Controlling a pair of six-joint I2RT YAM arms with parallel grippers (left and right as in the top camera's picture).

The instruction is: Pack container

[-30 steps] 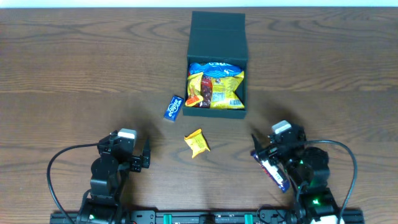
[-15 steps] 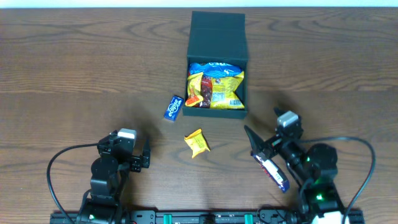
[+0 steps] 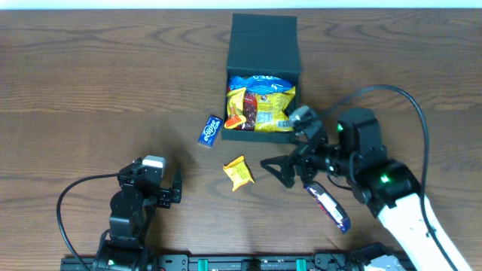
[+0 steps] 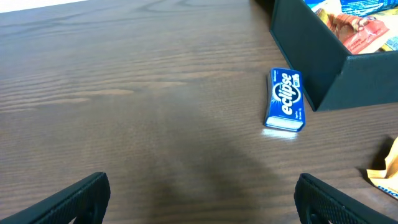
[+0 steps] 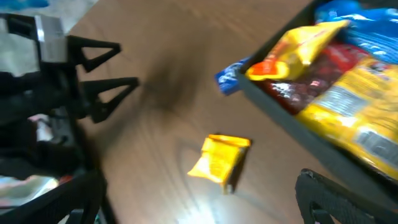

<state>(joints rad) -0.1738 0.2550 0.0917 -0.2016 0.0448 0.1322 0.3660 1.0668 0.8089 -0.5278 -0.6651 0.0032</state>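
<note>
The dark container point(image 3: 263, 35) stands open at the back centre, with several bright snack packets point(image 3: 260, 105) inside. A yellow packet point(image 3: 239, 172) lies on the table in front of it, and a blue gum pack point(image 3: 210, 129) lies by its front left corner. My right gripper point(image 3: 277, 172) is open, just right of the yellow packet and apart from it. In the right wrist view the yellow packet point(image 5: 221, 160) lies ahead of the open right gripper point(image 5: 199, 199), with the container point(image 5: 298, 137) at right. My left gripper point(image 3: 178, 188) is open and empty. The left wrist view shows the gum pack point(image 4: 285, 99) beside the container point(image 4: 323, 68).
A blue and white wrapped bar point(image 3: 329, 205) lies on the table under my right arm. The left arm point(image 5: 56, 74) shows at the left of the right wrist view. Cables loop near the front edge on both sides.
My right arm has swung from the front right up and left toward the yellow packet, staying open and uncovering the wrapped bar. The left arm has not moved.
</note>
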